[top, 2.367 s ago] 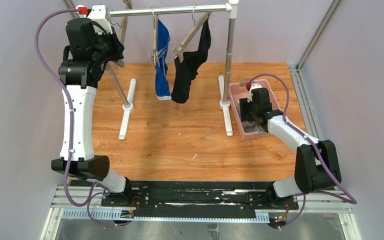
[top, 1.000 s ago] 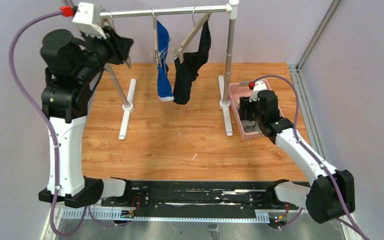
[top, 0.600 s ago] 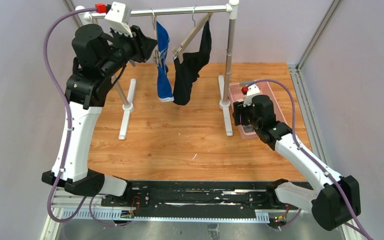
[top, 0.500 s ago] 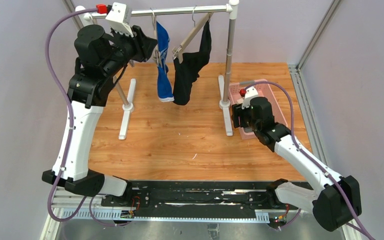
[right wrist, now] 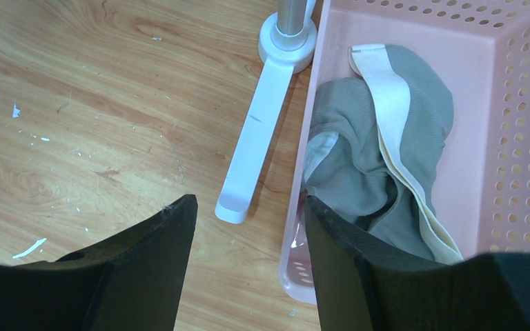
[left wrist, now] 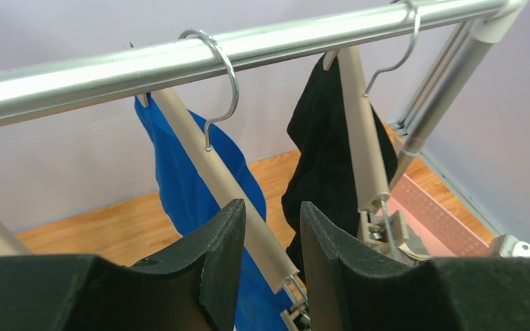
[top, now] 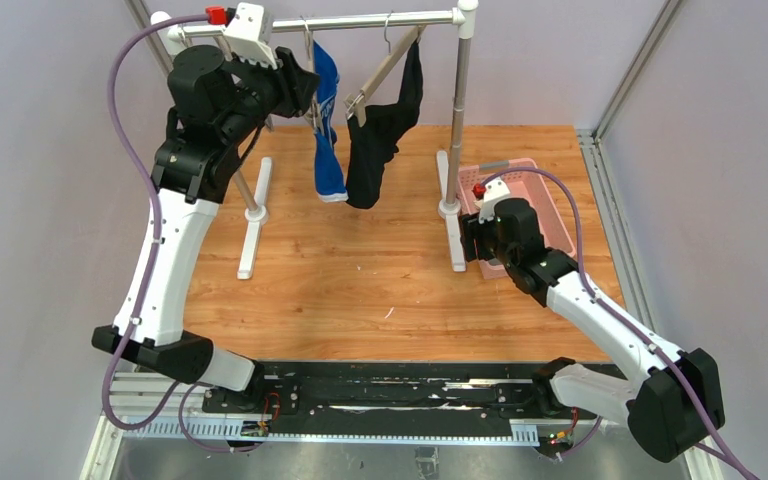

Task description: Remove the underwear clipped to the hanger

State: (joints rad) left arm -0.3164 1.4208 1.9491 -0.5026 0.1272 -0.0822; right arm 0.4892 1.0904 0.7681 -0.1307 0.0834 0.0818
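Left fingers (left wrist: 228, 234): parted, gripping nothing. My left gripper (left wrist: 270, 221) is up at the rail (left wrist: 110, 69), gap lined up on the wooden hanger arm (left wrist: 207, 158) and its clip (left wrist: 293, 314).
Contact: arm inside the gap or just beyond? Hard to tell from here.
Blue briefs (left wrist: 179, 172): clipped and dangling, my likely target.
Black briefs (left wrist: 317, 158): clipped on the neighbouring hanger, waiting.
Right gripper (right wrist: 248, 207): spread wide and empty, low beside the pink basket (right wrist: 483, 138).
Grey briefs (right wrist: 373, 158): crumpled in that basket, off the rail and done.
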